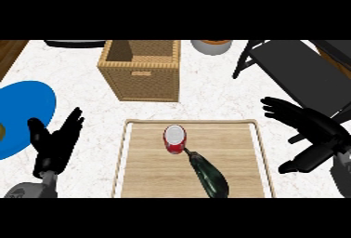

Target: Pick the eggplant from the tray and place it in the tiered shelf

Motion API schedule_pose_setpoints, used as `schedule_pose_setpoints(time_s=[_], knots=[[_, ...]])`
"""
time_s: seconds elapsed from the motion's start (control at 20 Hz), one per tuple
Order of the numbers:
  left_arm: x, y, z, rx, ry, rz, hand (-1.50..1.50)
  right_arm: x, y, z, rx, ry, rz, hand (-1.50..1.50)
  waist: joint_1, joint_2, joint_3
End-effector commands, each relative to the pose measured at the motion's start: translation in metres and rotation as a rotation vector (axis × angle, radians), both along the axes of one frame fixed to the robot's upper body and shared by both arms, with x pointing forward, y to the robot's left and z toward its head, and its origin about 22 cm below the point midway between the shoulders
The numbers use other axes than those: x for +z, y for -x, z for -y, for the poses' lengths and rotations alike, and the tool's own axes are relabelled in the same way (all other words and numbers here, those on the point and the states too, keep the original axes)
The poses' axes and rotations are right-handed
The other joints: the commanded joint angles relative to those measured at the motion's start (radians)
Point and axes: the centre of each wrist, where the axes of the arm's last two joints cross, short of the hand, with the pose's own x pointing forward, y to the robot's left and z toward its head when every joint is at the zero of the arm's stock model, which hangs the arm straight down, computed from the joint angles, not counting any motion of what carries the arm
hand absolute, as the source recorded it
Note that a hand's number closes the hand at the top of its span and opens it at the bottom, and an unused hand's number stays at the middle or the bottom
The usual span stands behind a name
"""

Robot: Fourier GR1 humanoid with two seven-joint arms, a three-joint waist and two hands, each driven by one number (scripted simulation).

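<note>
Wooden tray (130, 158), eggplant (209, 175) at near edge

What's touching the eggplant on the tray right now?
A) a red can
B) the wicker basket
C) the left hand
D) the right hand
A: the red can lies against the stem end of the eggplant on the tray; both hands, left and right, are open and off the tray.

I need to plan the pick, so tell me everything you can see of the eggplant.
The eggplant is long, slim and dark, glossy green-black, with a lighter stem end pointing up-left. It lies flat and slanted on the wooden tray, in its lower middle part. Its stem end meets the red can; I cannot tell whether they touch. Neither hand touches it.
</note>
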Motion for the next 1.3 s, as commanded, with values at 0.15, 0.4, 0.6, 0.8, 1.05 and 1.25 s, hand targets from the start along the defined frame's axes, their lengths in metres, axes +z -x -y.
schedule_pose_setpoints(time_s=[0.15,0.4,0.6,0.8,1.05,1.25], knots=[[-0.007,-0.006,0.021,-0.010,0.014,-0.056,0.00,0.047,-0.001,-0.037,0.013,0.162,-0.165,-1.50,-0.002,0.016,0.014],[-0.010,0.008,0.004,-0.032,0.030,-0.065,0.00,0.069,0.010,-0.081,-0.043,0.241,-0.186,-1.50,0.001,0.015,0.015],[-0.003,-0.005,-0.006,-0.039,0.015,-0.066,0.00,0.058,-0.012,-0.109,-0.032,0.359,-0.209,-1.50,0.011,0.019,0.016],[-0.007,0.019,0.004,-0.028,0.019,-0.054,0.00,0.077,0.001,-0.127,0.019,0.397,-0.292,-1.50,0.011,0.016,0.016],[-0.003,0.012,0.009,-0.034,0.020,-0.065,0.00,0.068,0.011,-0.159,0.071,0.454,-0.264,-1.50,0.010,0.017,0.016],[-0.009,0.019,-0.009,-0.023,0.024,-0.062,0.00,0.050,0.010,-0.151,0.076,0.527,-0.303,-1.50,0.011,0.018,0.016]])
